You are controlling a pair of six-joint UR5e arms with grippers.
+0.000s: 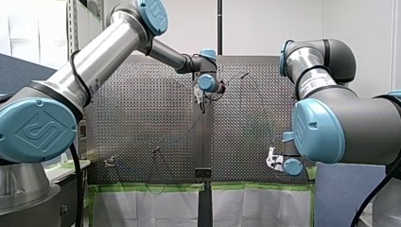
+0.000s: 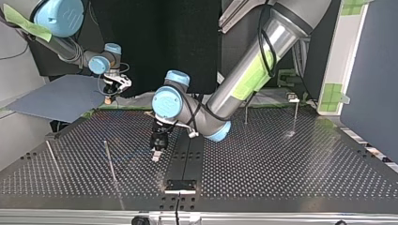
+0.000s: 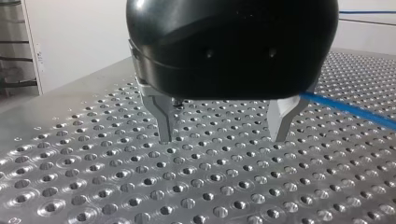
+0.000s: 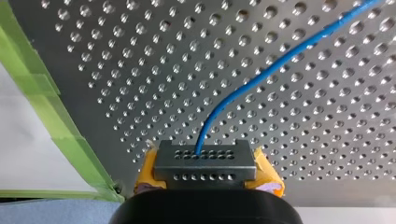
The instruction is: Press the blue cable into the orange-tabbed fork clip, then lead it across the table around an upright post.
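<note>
The blue cable (image 4: 261, 77) is gripped between the closed yellow pads (image 4: 267, 177) of the right gripper (image 4: 205, 161). The left gripper (image 3: 224, 135) is seen open and empty above the table (image 3: 116, 186). No clip can be made out and no post (image 2: 110, 161) is rounded, so the 2 steps are judged undone.

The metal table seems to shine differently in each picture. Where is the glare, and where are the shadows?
Left wrist view: light rims each hole of the table brightly. Top view: the table looks dark, with a pale sheen at its left. Right wrist view: even light, no strong glare, and the blue cable stands out plainly.
</note>
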